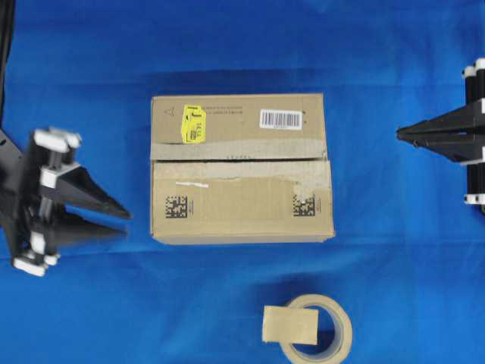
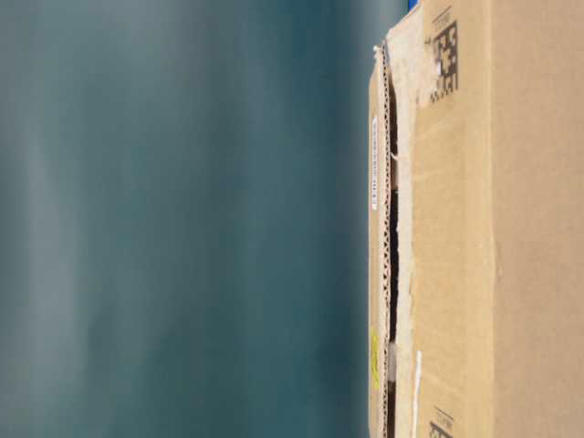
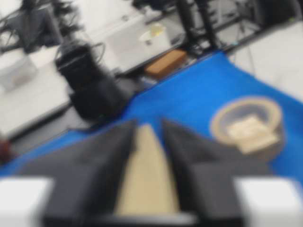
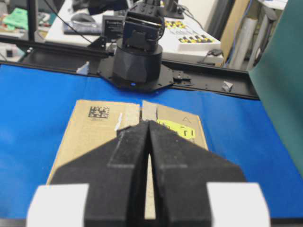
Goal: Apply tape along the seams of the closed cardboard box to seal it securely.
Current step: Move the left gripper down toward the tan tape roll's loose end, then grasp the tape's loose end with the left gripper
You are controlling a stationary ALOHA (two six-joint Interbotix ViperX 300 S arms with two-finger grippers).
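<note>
The cardboard box (image 1: pixel 241 168) lies closed in the middle of the blue cloth, with its yellow sticker (image 1: pixel 192 123) and barcode label (image 1: pixel 280 119) on the far flap. The seam (image 1: pixel 242 159) runs lengthwise between the flaps and also shows in the table-level view (image 2: pixel 392 228). The short tan tape piece (image 1: pixel 289 324) lies on the cream tape roll (image 1: pixel 337 334) in front of the box. My left gripper (image 1: pixel 127 224) is open and empty, just left of the box. My right gripper (image 1: pixel 398 135) is shut and empty, well right of the box, pointing at it (image 4: pixel 148 123).
Ragged pale old tape strips (image 1: pixel 250 148) edge the seam. In the blurred left wrist view the roll (image 3: pixel 222 118) with the tape piece (image 3: pixel 251 132) lies to the right, and a tan surface shows between the fingers. The left arm's base (image 4: pixel 139 56) stands beyond the box.
</note>
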